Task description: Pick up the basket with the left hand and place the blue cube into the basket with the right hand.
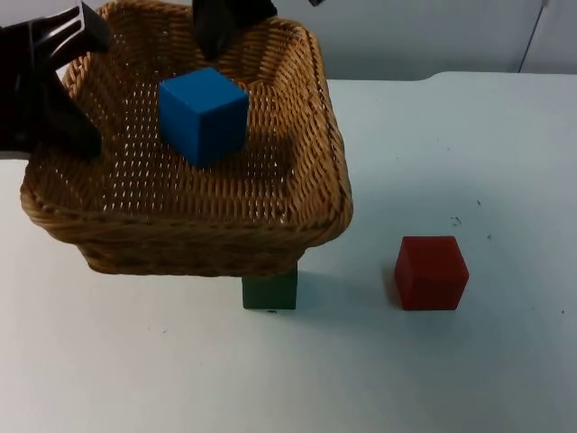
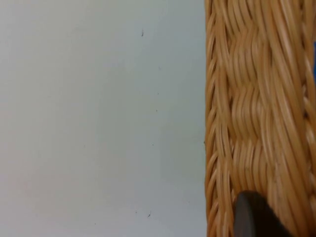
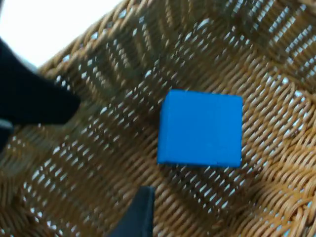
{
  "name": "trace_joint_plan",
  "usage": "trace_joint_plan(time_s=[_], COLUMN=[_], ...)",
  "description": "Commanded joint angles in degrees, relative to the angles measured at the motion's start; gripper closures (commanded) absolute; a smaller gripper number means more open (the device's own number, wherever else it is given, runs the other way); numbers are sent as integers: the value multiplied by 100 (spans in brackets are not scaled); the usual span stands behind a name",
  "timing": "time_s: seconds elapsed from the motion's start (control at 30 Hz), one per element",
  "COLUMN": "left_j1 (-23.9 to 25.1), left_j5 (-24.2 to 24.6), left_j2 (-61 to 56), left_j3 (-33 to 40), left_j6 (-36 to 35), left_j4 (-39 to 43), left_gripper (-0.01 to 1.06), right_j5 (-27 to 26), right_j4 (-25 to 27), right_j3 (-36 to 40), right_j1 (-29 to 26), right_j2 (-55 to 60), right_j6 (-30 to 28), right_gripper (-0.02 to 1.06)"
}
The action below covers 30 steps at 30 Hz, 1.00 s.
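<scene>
While left gripper (image 1: 54, 90) clamps basket (image 1: 306, 117) rim aloft | right gripper (image 1: 225, 23) spread above blue cube (image 1: 203, 115) inside

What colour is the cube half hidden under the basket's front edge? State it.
Dark green, seen best in the top view, tucked under the basket.

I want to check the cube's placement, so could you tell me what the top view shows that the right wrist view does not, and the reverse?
Top view alone: the red cube and green cube on the white table, the green one partly under the lifted basket, whose left rim the left gripper holds. Right wrist view alone: no further object. Both: the right gripper's fingertip above the weave, and the blue cube lying in the basket, free of the right gripper.
</scene>
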Motion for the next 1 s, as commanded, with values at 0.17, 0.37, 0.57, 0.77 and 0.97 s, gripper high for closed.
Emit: trace_joint_plan(time_s=[0.17,0.37,0.57,0.77,0.97], left_j1=[671,1082,1252,1252,1252], left_j5=[27,110,44,-280,-543], left_j2=[-67,-1,471,1031,1428], left_j3=[7,7,7,-3,-3], left_j6=[435,948,1394,1622,1728], left_j4=[-149,-149,-148,-158,-158], left_gripper=[105,105,105,105,105], right_j5=[-778,-1081,-1128,-1137,-1115], right_j4=[-6,-6,-6,-19,-30], right_j3=[1239,2081,2784,3434,3771], right_j1=[9,9,9,9,9], right_j2=[-843,-1641,-2612,-3739,-4765], right_j6=[13,176,376,627,918], right_gripper=[16,16,16,16,16])
